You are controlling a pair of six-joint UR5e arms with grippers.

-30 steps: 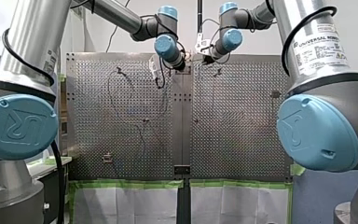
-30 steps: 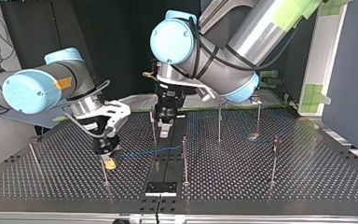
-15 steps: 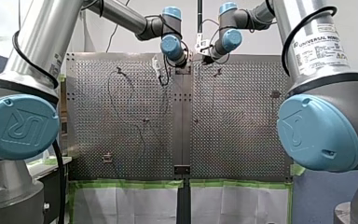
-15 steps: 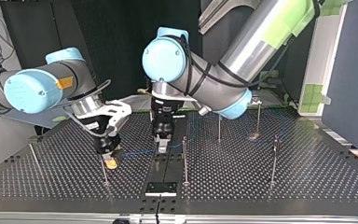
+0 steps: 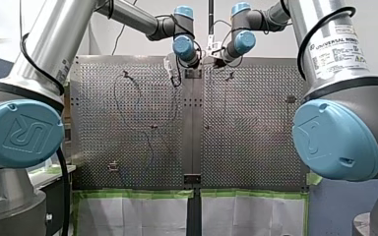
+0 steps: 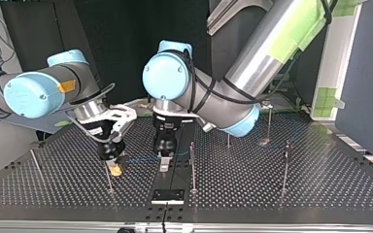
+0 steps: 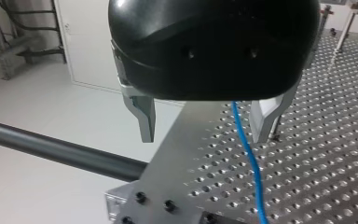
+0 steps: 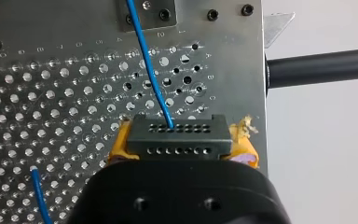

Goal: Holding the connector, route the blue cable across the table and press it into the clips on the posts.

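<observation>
Connector point(image 8: 177, 137) clamped crosswise in right gripper point(image 8: 182, 145) | blue cable point(image 8: 151, 74) exits straight ahead | left gripper point(image 7: 204, 133) wide, straddling cable

The cable point(image 8: 151, 74) runs from the connector point(image 8: 177, 135) in my right pincer point(image 8: 182, 147) through my left pincer point(image 7: 204, 135).

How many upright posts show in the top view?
6 posts: far left, below my right gripper, centre, behind my left arm, two at right. More may hide behind the arms.
</observation>
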